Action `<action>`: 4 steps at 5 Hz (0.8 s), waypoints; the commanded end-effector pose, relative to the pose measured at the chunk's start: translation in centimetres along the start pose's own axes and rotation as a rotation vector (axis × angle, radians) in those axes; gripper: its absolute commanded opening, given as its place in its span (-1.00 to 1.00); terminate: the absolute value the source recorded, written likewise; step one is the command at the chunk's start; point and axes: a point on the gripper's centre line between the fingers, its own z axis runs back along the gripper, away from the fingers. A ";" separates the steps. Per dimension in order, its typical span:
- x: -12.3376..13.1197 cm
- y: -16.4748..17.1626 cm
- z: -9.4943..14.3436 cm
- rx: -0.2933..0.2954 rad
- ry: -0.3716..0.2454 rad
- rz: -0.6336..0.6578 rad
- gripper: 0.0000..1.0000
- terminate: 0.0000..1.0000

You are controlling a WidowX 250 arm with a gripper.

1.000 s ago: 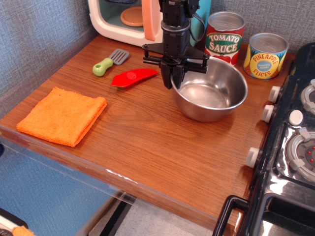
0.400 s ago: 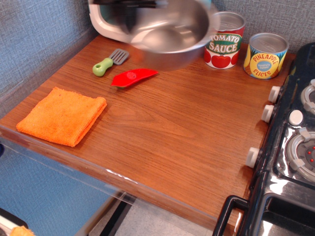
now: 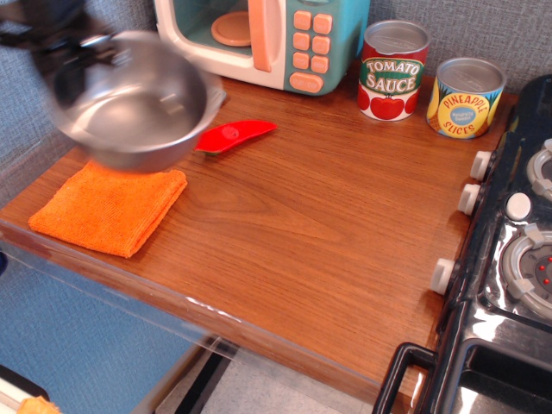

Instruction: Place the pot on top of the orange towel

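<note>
**Pot now in the air over the towel's far edge**

Pot has shifted from upper centre, in front of the toy microwave, to the left side of the frame. It's off the surface, overlapping the far edge of the orange towel in view; whether it touches the cloth I can't tell. Towel hasn't moved, near-left corner of the surface.

Pincer is a dark blur at the pot's far-left rim, cut off by the frame top. Looks clamped on the rim, since the pot is carried.

Pot is motion-blurred, edges soft. It hides the green-handled spatula and covers the left tip of the red scraper. Microwave is back in full view. Tomato sauce can, pineapple can and stove are unchanged.
</note>
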 end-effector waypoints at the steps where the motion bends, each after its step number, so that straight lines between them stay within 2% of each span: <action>1: 1.1 5.0 -1.9 0.043 0.026 0.034 -1.00 -1.00; 2: 0.5 4.1 -3.6 0.040 0.073 0.002 -1.00 -1.00; 4: 0.0 0.6 -2.4 0.020 0.028 -0.093 -1.00 -1.00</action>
